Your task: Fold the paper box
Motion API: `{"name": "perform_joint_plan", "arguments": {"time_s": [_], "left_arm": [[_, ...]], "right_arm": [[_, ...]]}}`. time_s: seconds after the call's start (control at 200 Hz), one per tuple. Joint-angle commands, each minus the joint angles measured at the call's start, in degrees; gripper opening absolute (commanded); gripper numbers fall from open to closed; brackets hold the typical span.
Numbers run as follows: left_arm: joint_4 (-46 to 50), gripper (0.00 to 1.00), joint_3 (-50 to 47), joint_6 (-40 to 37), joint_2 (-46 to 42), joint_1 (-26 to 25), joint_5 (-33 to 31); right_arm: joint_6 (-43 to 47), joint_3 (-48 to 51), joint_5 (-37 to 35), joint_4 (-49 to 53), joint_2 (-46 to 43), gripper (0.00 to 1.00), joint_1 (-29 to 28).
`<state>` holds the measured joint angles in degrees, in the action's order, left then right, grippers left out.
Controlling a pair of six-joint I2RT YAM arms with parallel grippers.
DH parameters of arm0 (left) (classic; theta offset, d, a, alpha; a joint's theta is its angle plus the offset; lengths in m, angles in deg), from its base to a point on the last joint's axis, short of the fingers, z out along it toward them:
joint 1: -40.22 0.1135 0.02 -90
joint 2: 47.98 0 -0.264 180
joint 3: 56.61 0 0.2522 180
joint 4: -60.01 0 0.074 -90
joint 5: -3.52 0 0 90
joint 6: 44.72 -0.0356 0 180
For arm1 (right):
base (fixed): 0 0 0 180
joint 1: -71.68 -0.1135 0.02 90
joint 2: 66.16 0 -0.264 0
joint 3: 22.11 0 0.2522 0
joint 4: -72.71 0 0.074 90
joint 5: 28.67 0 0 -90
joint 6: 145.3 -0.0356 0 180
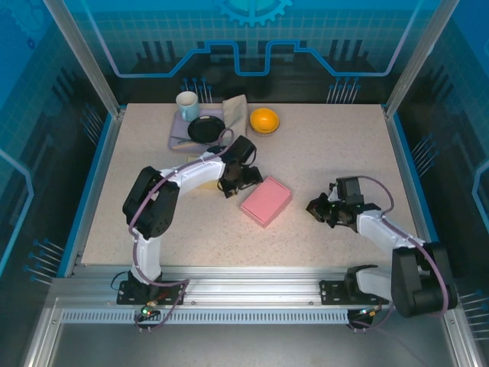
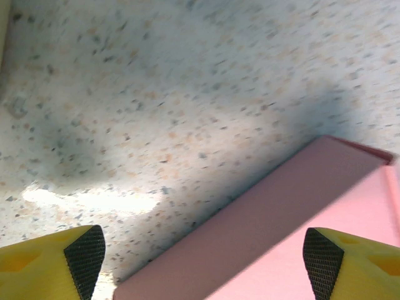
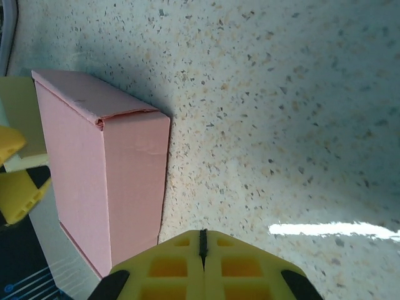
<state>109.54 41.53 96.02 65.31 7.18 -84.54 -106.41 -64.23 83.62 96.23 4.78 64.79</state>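
The pink paper box (image 1: 266,201) lies closed and flat in the middle of the table. My left gripper (image 1: 238,182) hovers just beyond its far-left corner, jaws wide open; in the left wrist view the box's edge (image 2: 269,231) runs between the yellow fingers (image 2: 53,262) with nothing gripped. My right gripper (image 1: 321,208) hovers above the table to the right of the box, apart from it. Its yellow fingers (image 3: 203,262) are pressed together with nothing between them, and the box (image 3: 106,169) stands to their left with its end flap tucked.
At the back of the table stand a white mug (image 1: 187,105), a black plate on a lavender tray (image 1: 177,134), a beige cloth (image 1: 235,111) and an orange bowl (image 1: 264,120). Blue-edged walls (image 1: 92,180) border the table.
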Motion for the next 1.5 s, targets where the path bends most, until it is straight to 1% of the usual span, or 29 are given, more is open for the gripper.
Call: {"name": "perform_joint_plan", "arguments": {"time_s": [0.0, 0.18, 0.335, 0.545, 0.705, 0.87, 0.98, 1.07, 1.17, 1.246, 1.331, 1.376, 1.466, 1.496], "left_arm": [[-0.16, 0.87, 3.74, -7.41, 1.65, 0.20, 1.74], [-4.73, 0.88, 8.12, -12.01, 6.35, 0.12, 5.27], [-5.18, 0.88, 11.42, -12.85, 10.34, -0.01, 7.01], [-4.92, 0.87, 14.35, -13.04, 13.57, -2.16, 8.32], [-4.91, 0.87, 15.07, -12.13, 14.84, -3.92, 9.34], [-5.98, 0.87, 13.77, -9.64, 14.43, -5.71, 10.68], [-8.59, 0.86, 11.54, -6.42, 13.96, -6.88, 12.71], [-11.25, 0.86, 10.12, -4.30, 14.29, -7.87, 14.61], [-9.70, 0.86, 11.86, -4.68, 15.18, -7.90, 13.63], [-6.05, 0.86, 14.81, -6.41, 15.51, -6.88, 11.09], [-1.90, 0.87, 18.37, -8.36, 15.55, -5.05, 7.74], [-0.23, 0.87, 19.72, -9.02, 15.51, -3.71, 6.39], [1.77, 0.88, 21.81, -9.64, 15.47, -1.05, 5.30], [2.20, 0.88, 22.23, -9.85, 15.38, -0.29, 5.07]], "right_arm": [[3.73, -2.00, 4.83, -2.46, 4.10, 0.00, 0.66], [2.20, -3.51, 4.82, -11.01, 11.34, 0.00, 0.04], [1.53, -5.31, 5.40, -14.40, 16.44, 0.00, -0.58], [0.70, -7.66, 5.49, -16.45, 21.09, 0.00, -2.68], [-1.46, -8.29, 5.44, -19.24, 23.40, 0.00, -4.53], [-7.41, -6.35, 4.14, -24.86, 23.50, 0.00, -6.78], [-13.42, -4.70, 2.47, -32.47, 23.36, 0.00, -9.22], [-15.84, -4.92, 1.08, -37.23, 23.63, 0.00, -11.73], [-16.27, -5.84, -1.87, -34.23, 21.49, 0.00, -13.75], [-15.75, -4.58, -5.75, -27.87, 17.09, 0.00, -13.96], [-11.11, -3.90, -9.48, -17.76, 11.86, 0.00, -13.34], [-8.47, -3.89, -10.57, -13.38, 9.93, 0.03, -12.73], [-3.93, -3.15, -9.80, -7.90, 7.32, 0.04, -10.17], [-2.49, -3.27, -9.72, -5.40, 6.67, 0.06, -9.41]]}}
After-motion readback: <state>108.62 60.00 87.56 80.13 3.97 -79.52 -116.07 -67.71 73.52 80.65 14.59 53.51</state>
